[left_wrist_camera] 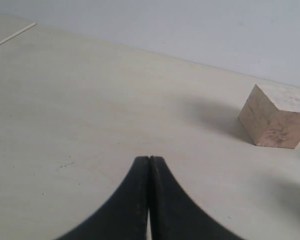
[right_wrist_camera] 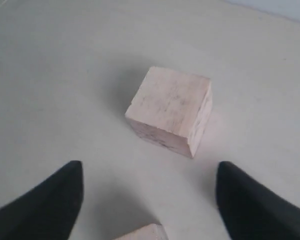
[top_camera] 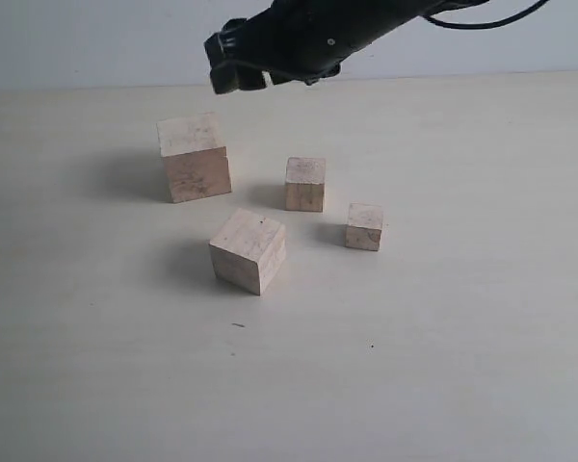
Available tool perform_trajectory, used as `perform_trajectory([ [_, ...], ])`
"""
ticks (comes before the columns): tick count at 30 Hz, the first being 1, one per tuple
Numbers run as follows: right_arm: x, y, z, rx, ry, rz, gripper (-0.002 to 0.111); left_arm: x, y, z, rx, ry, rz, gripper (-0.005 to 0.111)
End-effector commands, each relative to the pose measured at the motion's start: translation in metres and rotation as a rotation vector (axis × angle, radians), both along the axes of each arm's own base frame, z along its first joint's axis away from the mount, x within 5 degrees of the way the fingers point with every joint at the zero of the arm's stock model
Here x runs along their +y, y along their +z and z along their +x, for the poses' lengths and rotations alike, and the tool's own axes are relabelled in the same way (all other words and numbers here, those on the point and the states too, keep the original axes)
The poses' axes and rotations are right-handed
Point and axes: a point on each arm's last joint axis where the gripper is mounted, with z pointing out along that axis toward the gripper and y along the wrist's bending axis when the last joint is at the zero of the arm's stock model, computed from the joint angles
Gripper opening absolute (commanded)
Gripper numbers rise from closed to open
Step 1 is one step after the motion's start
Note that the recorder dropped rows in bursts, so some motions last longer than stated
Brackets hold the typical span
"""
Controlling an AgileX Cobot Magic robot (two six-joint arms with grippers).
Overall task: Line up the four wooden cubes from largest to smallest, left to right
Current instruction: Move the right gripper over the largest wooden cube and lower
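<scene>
Four pale wooden cubes stand on the table. The largest cube [top_camera: 195,157], with a horizontal seam, is at the back left. The second-largest cube [top_camera: 248,250] sits turned in front of it. The third cube [top_camera: 305,184] and the smallest cube [top_camera: 363,226] lie to the right. My right gripper [top_camera: 239,75] hangs above and behind the largest cube, reaching across from the right. It is open [right_wrist_camera: 150,170] and empty, with a turned cube [right_wrist_camera: 170,110] beyond the fingers and another cube's corner [right_wrist_camera: 142,232] below them. My left gripper [left_wrist_camera: 150,159] is shut and empty, a cube [left_wrist_camera: 275,117] off to its side.
The beige table [top_camera: 462,366] stretches bare to the front, left and right of the cubes. A pale wall [top_camera: 77,38] rises behind the table's far edge. The right arm's black body [top_camera: 366,29] crosses the top of the exterior view.
</scene>
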Motion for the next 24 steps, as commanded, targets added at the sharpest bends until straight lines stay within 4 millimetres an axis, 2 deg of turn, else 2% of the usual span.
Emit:
perform_trajectory([
  [1, 0.02, -0.011, 0.011, -0.015, 0.152, -0.019, 0.091, 0.0, 0.0, 0.0, -0.006, -0.001, -0.007, 0.0],
  [7, 0.041, -0.009, 0.016, 0.058, 0.155, 0.098, 0.095, 0.0, 0.0, 0.0, -0.006, -0.001, -0.007, 0.0],
  [15, 0.078, 0.015, -0.007, -0.031, 0.173, 0.139, 0.095, 0.0, 0.0, 0.0, -0.006, -0.001, -0.007, 0.0],
  [20, 0.075, 0.014, 0.002, -0.046, -0.045, 0.056, 0.095, 0.0, 0.0, 0.0, -0.006, -0.001, -0.007, 0.0],
  [24, 0.071, 0.005, 0.014, -0.123, -0.103, -0.042, 0.095, 0.0, 0.0, 0.0, -0.006, -0.001, -0.007, 0.0],
])
